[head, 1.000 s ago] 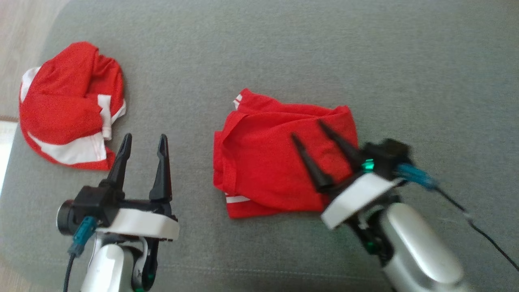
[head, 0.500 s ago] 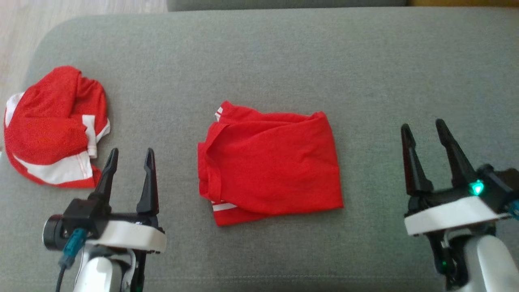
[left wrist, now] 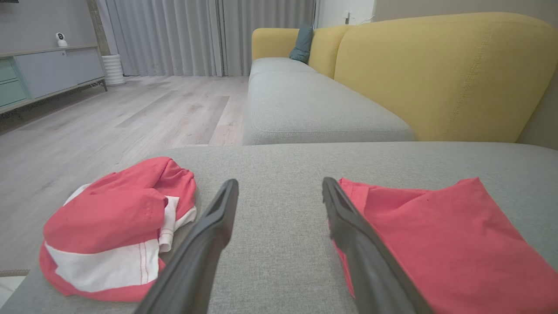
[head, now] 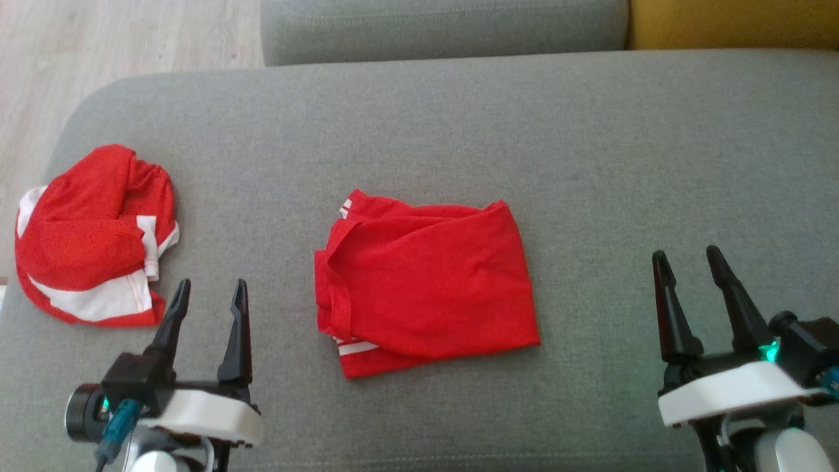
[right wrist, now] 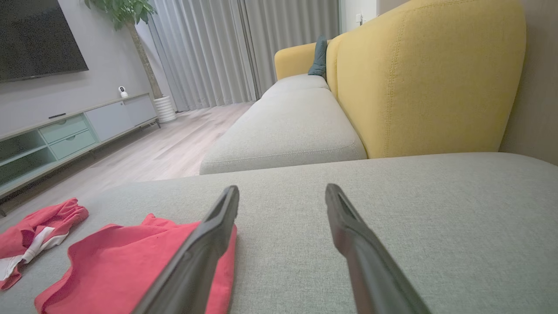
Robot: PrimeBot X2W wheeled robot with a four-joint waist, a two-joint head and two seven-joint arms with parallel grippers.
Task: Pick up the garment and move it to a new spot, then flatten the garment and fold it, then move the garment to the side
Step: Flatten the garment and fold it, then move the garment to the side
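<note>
The left end effector is hovering over the grey sofa cushion, its two dark fingers standing spread apart and gripping nothing. The right end effector is hanging over the same cushion, its fingers likewise spread wide with only bare fabric between them.

The folded red garment is lying flat on the cushion between the two end effectors. It is sitting just to the right of the left one and to the left of the right one, nearer the left, and neither is touching it. A white stripe is showing at its near corner, on the side facing the left end effector.

A crumpled red and white garment is sitting in a heap to the left of the left end effector, close beside its outer fingertip and near the cushion's rounded edge.

Beyond both end effectors a second grey seat section is stretching away. A yellow backrest is rising to their right, and pale wooden floor is running off to their left.
</note>
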